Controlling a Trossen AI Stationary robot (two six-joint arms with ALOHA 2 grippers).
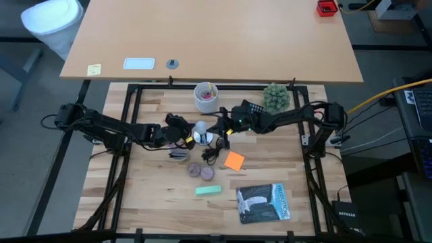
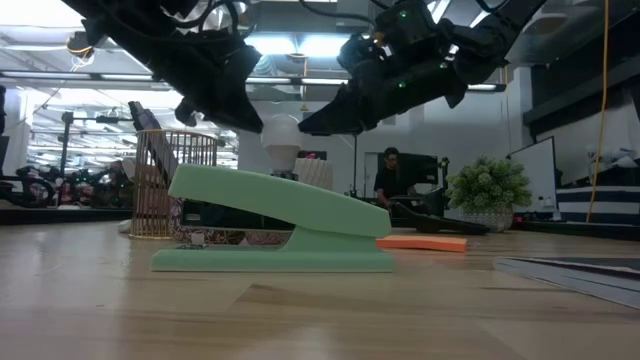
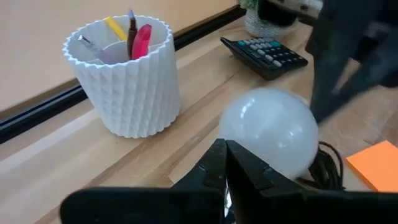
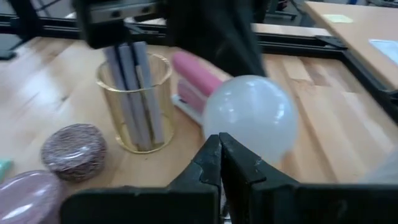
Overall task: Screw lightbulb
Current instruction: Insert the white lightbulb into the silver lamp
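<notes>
The white lightbulb [image 1: 200, 128] stands upright at the table's middle, and its globe shows in the left wrist view [image 3: 268, 132], the right wrist view [image 4: 250, 116] and the low view [image 2: 282, 134]. Its base is hidden. The black cord [image 3: 328, 169] lies beside it. My left gripper [image 3: 225, 151] is shut, with its tips at the globe's left side. My right gripper [image 4: 219, 144] is shut, with its tips at the globe's right side. In the low view the two grippers stand on either side of the bulb. My left gripper has its shut fingertips [image 3: 214, 155] at the globe's lower side [image 3: 239, 146], coming level from the table's left; I cannot tell whether they touch. My right gripper has its shut fingertips [image 4: 211, 149] at the globe's lower side [image 4: 233, 138], coming from the table's right; I cannot tell whether they touch.
A white cup of pens [image 1: 206, 96], a calculator [image 1: 253, 108] and a plant [image 1: 275, 98] stand behind. A gold wire holder [image 4: 134, 102], two round stones [image 1: 201, 171], orange notes [image 1: 234, 160], a green stapler [image 1: 209, 191] and a book [image 1: 263, 202] lie nearer.
</notes>
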